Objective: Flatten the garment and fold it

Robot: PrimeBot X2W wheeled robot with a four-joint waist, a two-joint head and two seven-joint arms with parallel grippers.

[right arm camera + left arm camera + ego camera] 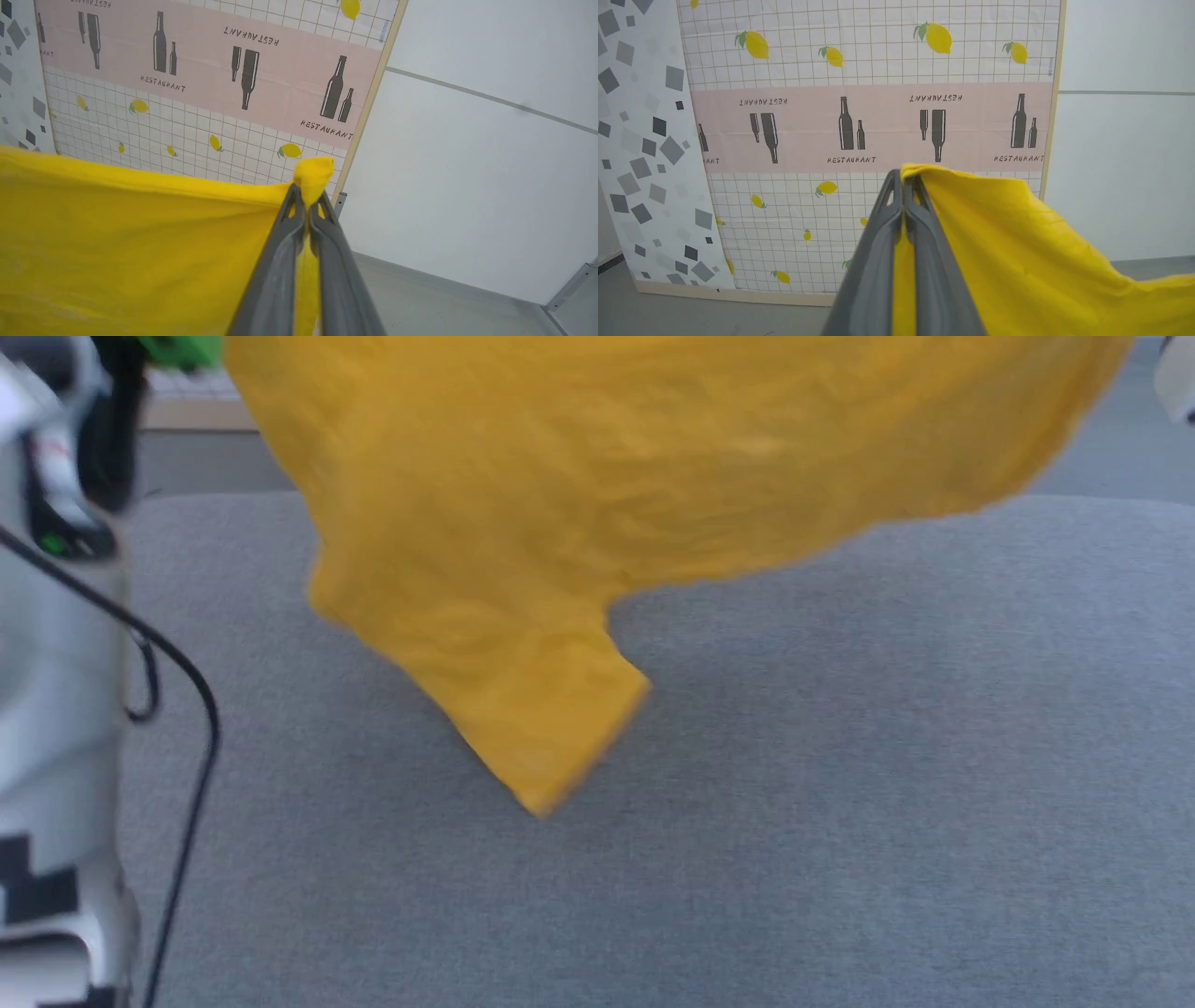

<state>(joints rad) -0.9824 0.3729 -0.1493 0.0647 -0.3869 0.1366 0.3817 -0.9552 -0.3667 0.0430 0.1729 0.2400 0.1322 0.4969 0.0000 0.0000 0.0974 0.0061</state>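
Note:
The garment [579, 495], plain bright yellow on the side facing me, hangs in the air above the grey table [840, 784], one short sleeve dangling lowest at the middle. In the left wrist view my left gripper [903, 179] is shut on an edge of the yellow garment [1017, 261], which stretches off to the right. In the right wrist view my right gripper [306, 193] is shut on another edge of the garment [131, 242], with a small tuft poking past the fingertips and the cloth spreading left. The cloth looks slack between the two grips.
A pale forearm [56, 709] with a black cable rises along the left edge of the head view. Beyond the table stands a patterned board [868, 121] with lemons and bottles, and a plain white wall [490, 163] to its right.

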